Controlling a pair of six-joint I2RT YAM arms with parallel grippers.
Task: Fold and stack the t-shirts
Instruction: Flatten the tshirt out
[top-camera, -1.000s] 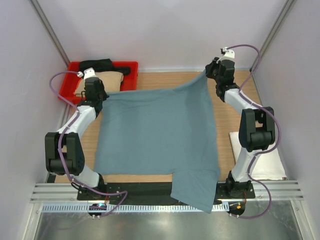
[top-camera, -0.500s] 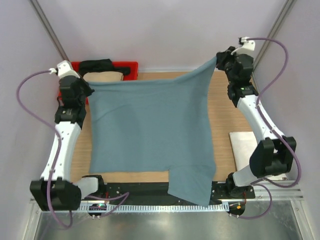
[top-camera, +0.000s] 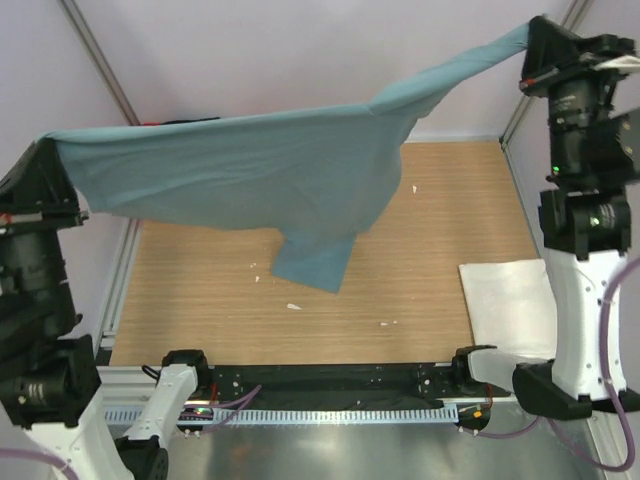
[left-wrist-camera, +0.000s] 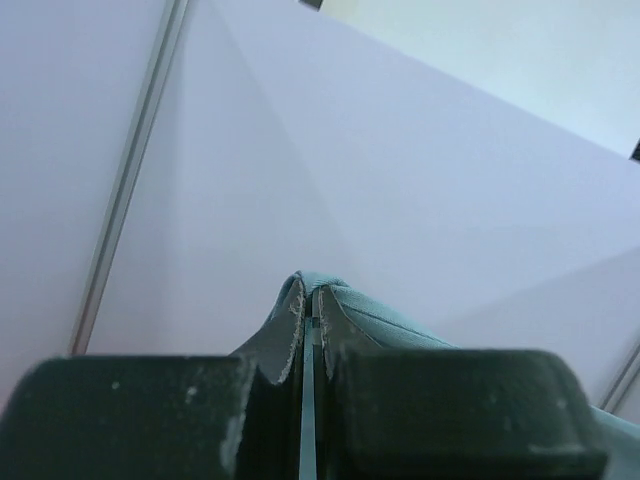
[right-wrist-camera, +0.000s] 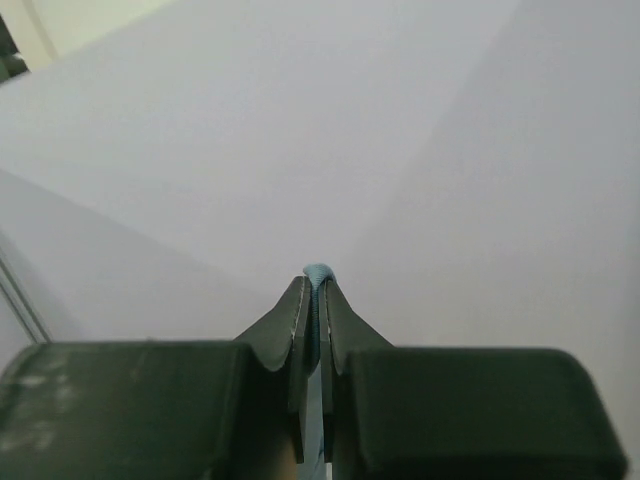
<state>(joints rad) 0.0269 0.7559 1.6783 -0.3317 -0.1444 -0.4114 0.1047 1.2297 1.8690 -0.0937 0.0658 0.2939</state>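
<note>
left gripper (top-camera: 44, 150): clenching the left corner of the teal t-shirt (top-camera: 250, 170), high over the left edge.
teal t-shirt: hanging stretched between both arms, a flap drooping above the table (top-camera: 430, 230).
right gripper (top-camera: 530, 45): pinching only a thin tip of cloth, far right and higher.
risk: tension may be pulling that small bite loose, dropping the shirt crumpled, perhaps onto the white t-shirt (top-camera: 505, 300) at near right.

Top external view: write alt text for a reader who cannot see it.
A teal-blue t-shirt hangs stretched in the air above a wooden table, the left gripper pinching one corner and the right gripper, higher up, another. A white t-shirt lies on the table's right side.
</note>
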